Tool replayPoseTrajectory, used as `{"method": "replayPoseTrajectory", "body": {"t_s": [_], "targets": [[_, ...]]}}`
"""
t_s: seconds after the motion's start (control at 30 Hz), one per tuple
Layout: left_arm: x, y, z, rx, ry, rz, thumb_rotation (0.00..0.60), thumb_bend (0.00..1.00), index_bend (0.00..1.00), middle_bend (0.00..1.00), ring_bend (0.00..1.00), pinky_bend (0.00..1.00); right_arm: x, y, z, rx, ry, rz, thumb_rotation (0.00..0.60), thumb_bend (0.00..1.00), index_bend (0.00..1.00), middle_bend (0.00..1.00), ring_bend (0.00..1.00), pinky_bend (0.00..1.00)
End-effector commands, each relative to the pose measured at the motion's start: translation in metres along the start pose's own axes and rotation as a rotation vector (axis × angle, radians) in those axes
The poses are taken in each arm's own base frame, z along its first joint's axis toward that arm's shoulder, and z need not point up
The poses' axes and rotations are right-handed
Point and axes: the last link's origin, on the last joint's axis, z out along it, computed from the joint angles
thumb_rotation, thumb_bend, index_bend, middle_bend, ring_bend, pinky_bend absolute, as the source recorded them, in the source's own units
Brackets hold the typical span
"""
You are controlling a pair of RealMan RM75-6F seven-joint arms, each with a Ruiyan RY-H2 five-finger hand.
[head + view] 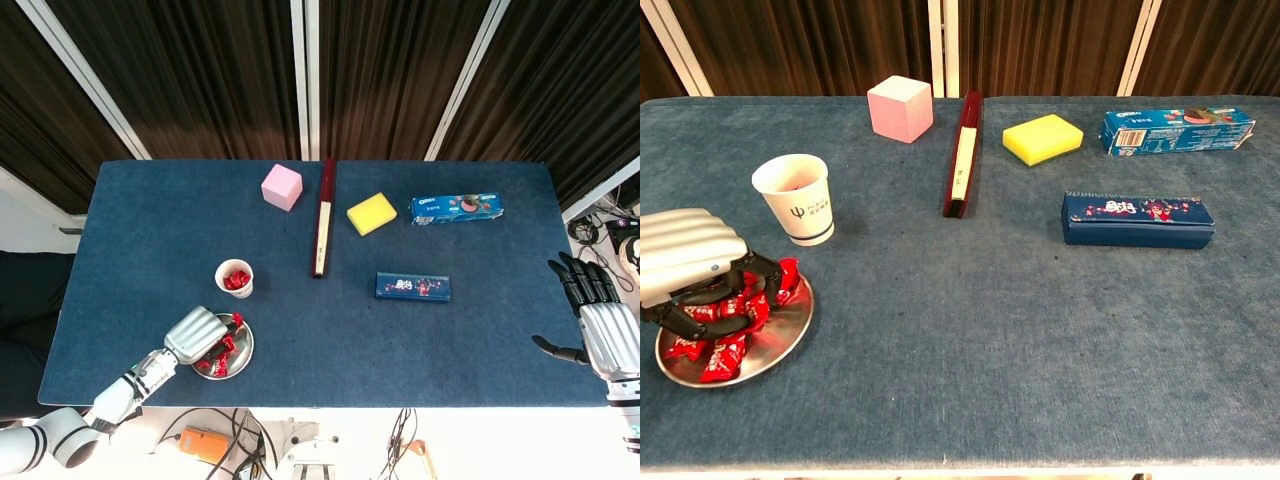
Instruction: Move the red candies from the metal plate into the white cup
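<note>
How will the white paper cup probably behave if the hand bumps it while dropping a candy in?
The white cup looks like thin paper, taller than its narrow base, so it is probably light and may tip or slide. The few red candies inside likely add little weight. The left hand is low over the metal plate just beside it.

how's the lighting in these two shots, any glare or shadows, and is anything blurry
Head view: even overhead light, sharp throughout, only small soft shadows beside the white cup and pink cube. Chest view: sharp too, with bright reflections on the metal plate and on the left hand; the cup throws a faint shadow to its right. The dark curtains show little detail in either view.
</note>
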Motion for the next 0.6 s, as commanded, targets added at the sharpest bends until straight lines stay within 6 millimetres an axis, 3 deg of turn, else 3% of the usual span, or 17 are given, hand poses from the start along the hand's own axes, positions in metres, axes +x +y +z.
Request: {"method": "replayPoseTrajectory", "body": {"t_s": [0.03, 0.27, 0.6], "targets": [[0.0, 0.001, 0.0, -0.002, -0.001, -0.027, 0.6, 0.44, 0.55, 0.9, 0.83, 0.67, 0.0, 0.0, 0.0, 0.0, 0.003, 0.001, 0.6, 0.21, 0.0, 0.03, 0.0, 0.07], [0.012, 0.004, -0.003, -0.006, 0.043, -0.119, 0.6, 0.47, 0.57, 0.91, 0.83, 0.67, 0.0, 0.001, 0.0, 0.002, 0.005, 0.003, 0.6, 0.21, 0.0, 0.03, 0.0, 0.07], [0.078, -0.01, 0.011, 0.062, 0.295, -0.259, 0.6, 0.47, 0.57, 0.91, 0.83, 0.67, 0.001, 0.004, 0.0, 0.002, 0.01, 0.009, 0.6, 0.21, 0.0, 0.03, 0.0, 0.07]]}}
